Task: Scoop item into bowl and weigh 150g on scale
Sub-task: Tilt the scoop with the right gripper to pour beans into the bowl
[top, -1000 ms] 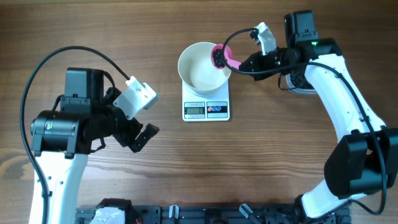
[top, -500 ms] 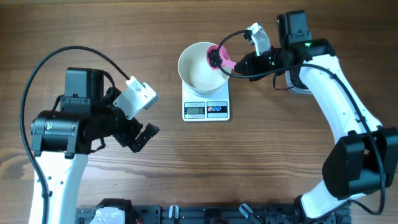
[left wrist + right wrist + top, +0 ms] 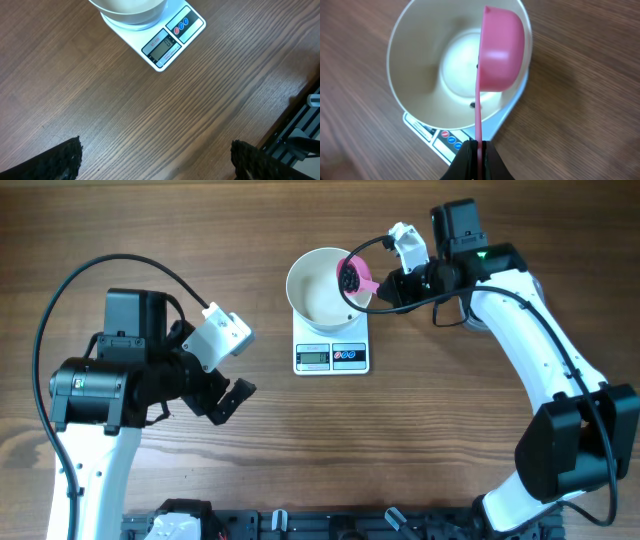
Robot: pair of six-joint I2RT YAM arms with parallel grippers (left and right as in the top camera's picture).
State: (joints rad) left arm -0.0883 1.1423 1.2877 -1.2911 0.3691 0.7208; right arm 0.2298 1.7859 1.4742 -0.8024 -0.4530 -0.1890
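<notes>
The right arm had swung a little leftward since a second ago, carrying the pink scoop (image 3: 360,276) from the bowl's right rim to a spot further in over the bowl (image 3: 310,292) and rolling it further onto its side. The left arm had not moved.

The right gripper (image 3: 479,149) was clamped tight on the thin end of the scoop's handle, which ran edge-on up to the cup in the wrist view. The cup hung tilted over the right part of the bowl's hollow, its mouth turned away from the wrist camera. From overhead, a dark cluster of beans (image 3: 348,276) showed in that mouth.

The bowl sat on the scale (image 3: 332,356), covering the platform's rear and leaving the display and the three buttons showing at the front. Its inside was almost all bare white, with just a couple of dark specks (image 3: 472,105) against the wall and floor. The display's reading was too small to make out.

The left gripper (image 3: 157,164) hung over the wooden table (image 3: 450,430) left of the scale, well apart from it, fingers spread wide and empty.
</notes>
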